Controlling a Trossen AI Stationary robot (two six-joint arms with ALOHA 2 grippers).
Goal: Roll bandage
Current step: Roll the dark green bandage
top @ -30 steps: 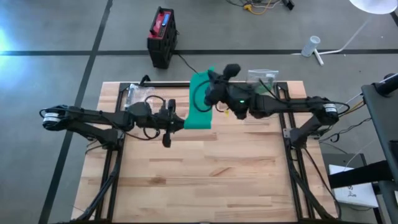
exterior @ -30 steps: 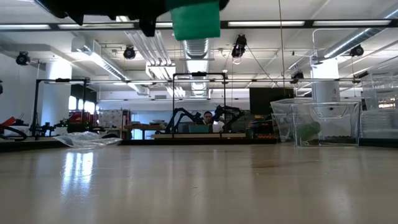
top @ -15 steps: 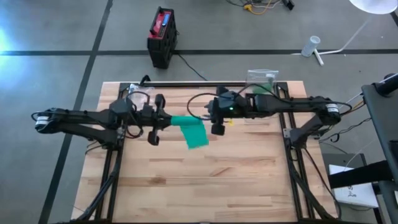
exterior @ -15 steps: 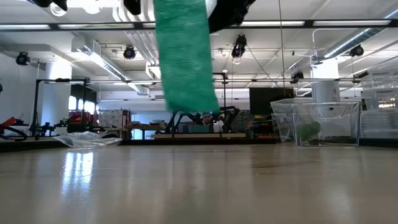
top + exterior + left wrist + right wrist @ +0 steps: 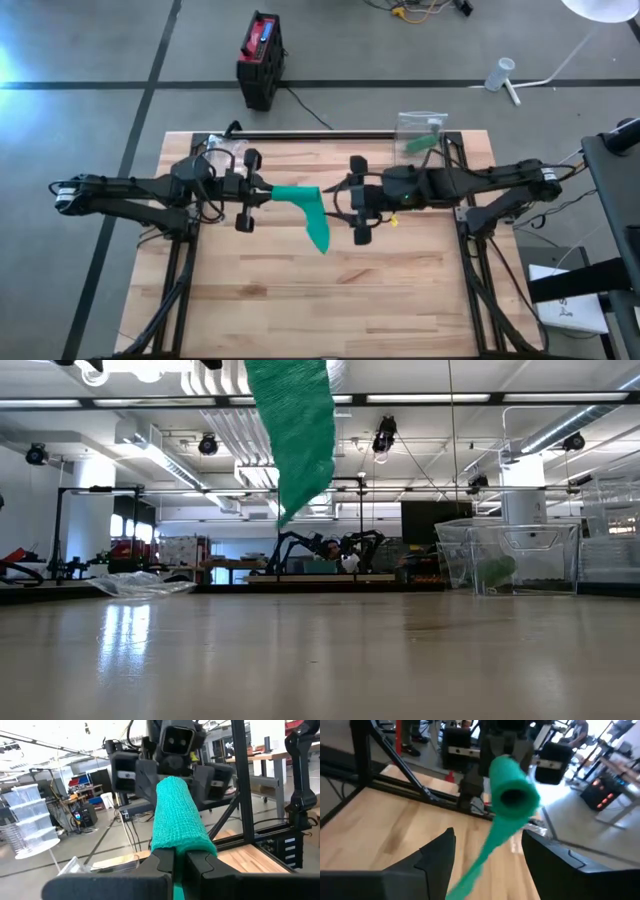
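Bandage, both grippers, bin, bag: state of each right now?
green bandage: partly rolled, held off the table, loose tail hanging down.
left gripper: shut on the bandage roll.
right gripper: open, facing the roll, not holding it.
clear bin: upright at the table's far edge.
plastic bag: lying crumpled on the table.

place: robotics lab or workshop | floor: grey concrete with dark seam lines | work surface: butcher-block tabletop on black metal frame | ceiling: exposed ducts, strip lights | background: more robot arms, clear plastic bins, workbenches
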